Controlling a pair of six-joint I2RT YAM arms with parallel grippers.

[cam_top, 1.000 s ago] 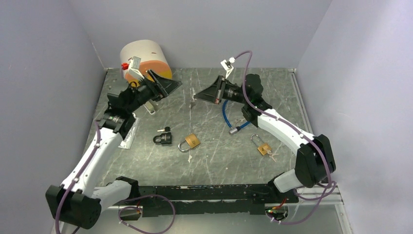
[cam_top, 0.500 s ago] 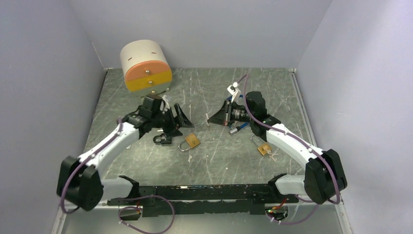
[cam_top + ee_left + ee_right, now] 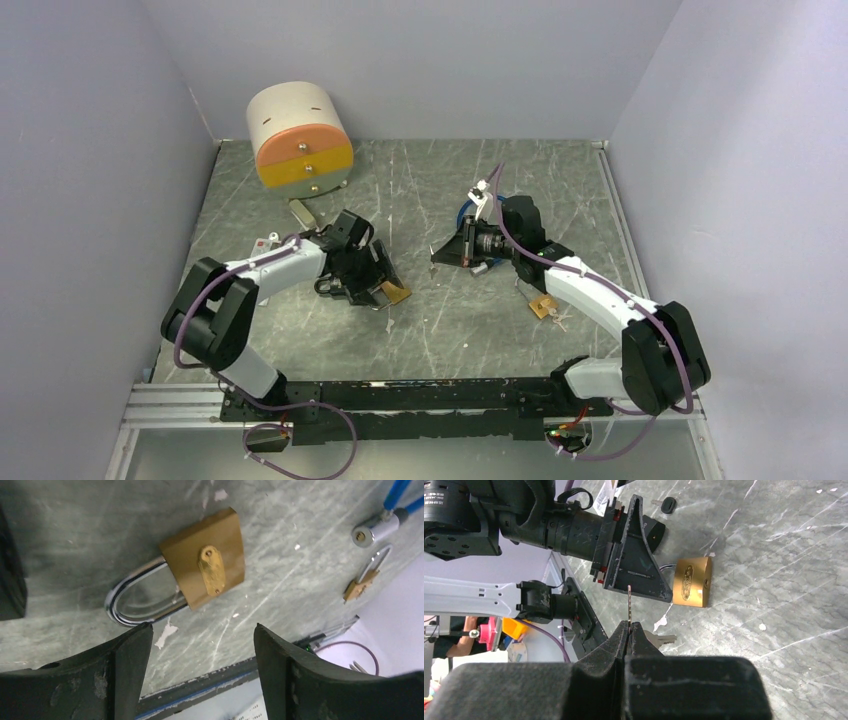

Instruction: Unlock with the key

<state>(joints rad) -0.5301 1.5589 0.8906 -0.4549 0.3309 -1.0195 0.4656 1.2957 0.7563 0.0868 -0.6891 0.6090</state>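
A brass padlock with a steel shackle lies flat on the table, its keyhole end toward the right arm. My left gripper hovers open just over it, one finger on each side, touching nothing; in the top view the left gripper covers part of the padlock. My right gripper is shut on a thin key whose blade points up. A second key hangs below the shut jaws. The right gripper sits right of the padlock.
A black padlock lies just left of the brass one, a black-headed key near it. A small brass padlock with keys lies to the right, a blue cable lock behind the right arm. A drum with orange drawers stands at the back left.
My left arm has swung from the drum down to the brass padlock, gripper open. My right arm has lowered and drawn nearer, still holding the key.
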